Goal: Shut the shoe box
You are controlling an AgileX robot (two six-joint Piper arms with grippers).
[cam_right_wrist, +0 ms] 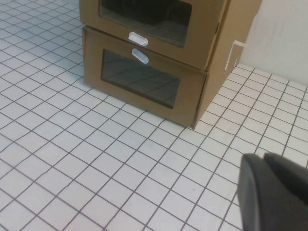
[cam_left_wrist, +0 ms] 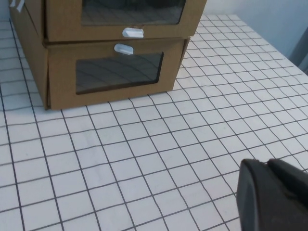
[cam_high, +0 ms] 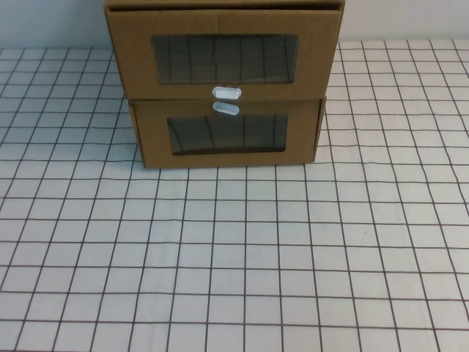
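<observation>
The shoe box (cam_high: 223,50) sits at the far middle of the table (cam_high: 234,257), stacked on a narrower drawer (cam_high: 227,133). My left gripper (cam_left_wrist: 274,195) and right gripper (cam_right_wrist: 272,192) hang nearer, well apart from it.

No readable text, label, brand, number or sign anywhere, neither on the cardboard nor on the gridded surface.

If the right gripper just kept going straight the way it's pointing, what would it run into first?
Probably the bare gridded tabletop; the right gripper, low in its wrist view, aims downward. Farther along stand the stacked drawers, the lower drawer under the shoe box. Depth is unclear. The left gripper hovers similarly.
</observation>
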